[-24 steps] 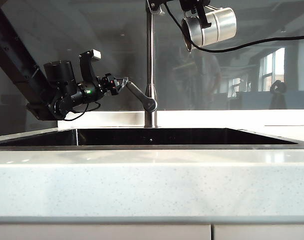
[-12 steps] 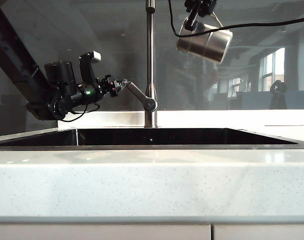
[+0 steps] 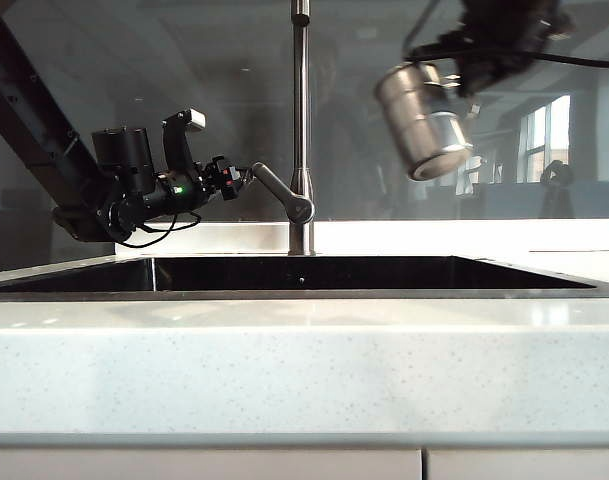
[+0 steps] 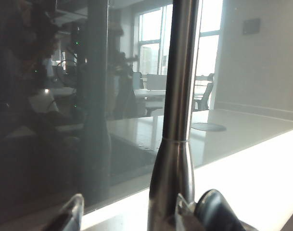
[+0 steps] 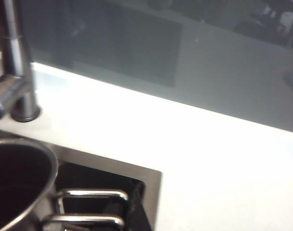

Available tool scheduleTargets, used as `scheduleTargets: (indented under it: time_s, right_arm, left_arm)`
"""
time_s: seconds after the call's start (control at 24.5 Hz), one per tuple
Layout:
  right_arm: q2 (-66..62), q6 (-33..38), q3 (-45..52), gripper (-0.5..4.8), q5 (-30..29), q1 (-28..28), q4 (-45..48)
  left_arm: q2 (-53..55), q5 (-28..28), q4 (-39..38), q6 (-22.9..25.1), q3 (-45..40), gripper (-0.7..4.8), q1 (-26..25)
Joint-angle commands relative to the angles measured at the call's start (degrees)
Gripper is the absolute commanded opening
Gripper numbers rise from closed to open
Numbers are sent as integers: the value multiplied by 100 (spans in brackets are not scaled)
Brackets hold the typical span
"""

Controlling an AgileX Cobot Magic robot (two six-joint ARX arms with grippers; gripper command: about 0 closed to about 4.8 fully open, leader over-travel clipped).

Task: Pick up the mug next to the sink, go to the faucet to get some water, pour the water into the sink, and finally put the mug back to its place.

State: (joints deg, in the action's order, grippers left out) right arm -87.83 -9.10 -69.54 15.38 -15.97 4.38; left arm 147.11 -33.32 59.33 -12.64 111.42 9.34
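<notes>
- Exterior view: left tool (image 3: 246, 176) at the faucet's side lever (image 3: 280, 192), fingers half open beside the lever's upper end, left of the tall pipe of the faucet (image 3: 301, 120).
- Same view: right tool (image 3: 471, 78) high on the right, blurred, closed on the handle side of the mug (image 3: 423, 121); mug tilted, base down and toward the camera, in the air above the sink (image 3: 284, 273), right of the pipe and well apart from it.
- Same view: sink dark inside, thin metal rim, set in the pale speckled tabletop (image 3: 304, 360); no stream visible from mug or faucet.
- Left wrist view: faucet (image 4: 177, 115) close ahead, slim pipe widening into the thicker base; 2 fingertips (image 4: 74, 211) of the left tool set far apart at the lower edge, 1 on each side of the base; dark rounded lever end (image 4: 214, 214) just beside the nearer finger; dark glass panel (image 4: 50, 96) behind.
- Right wrist view: mug (image 5: 16, 183) close, dark open mouth facing the camera, wire handle (image 5: 88, 207) gripped by the right tool (image 5: 136, 211), jaws narrow on it; sink corner (image 5: 148, 180) below; faucet base (image 5: 19, 82) standing on the white tabletop (image 5: 209, 163) behind the sink.
</notes>
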Motion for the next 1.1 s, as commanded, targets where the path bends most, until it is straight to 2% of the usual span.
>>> scheduleTargets:
  time_s: [0.04,0.33,0.53,0.65,0.82,0.98,1.1]
  right_arm:
    - [330,645,1060,-2,-188,533,1725]
    - [437,935,2704,-2,-396,1436,3818]
    - [437,955,3244,-1,-986,1950,4378]
    - [343,955,3392,-2,-1088,2264,4430]
    - [83,957,3392,-2,-1281,2288,4798]
    - [-267,1086,3392,-2,-1276,2262,5346]
    - [-407,1082,3392,-2,-1274,2264,5427]
  left_arm:
    - [-24,-31,98,20,-2,241,2]
    - [-24,-33,107,17,-2,241,2]
    - [-24,-31,109,17,-2,241,2]
    - [-24,-33,109,17,-2,241,2]
    - [-24,-35,109,15,-2,241,2]
    - [-24,-33,109,17,-2,241,2]
    - [-24,-33,109,17,-2,241,2]
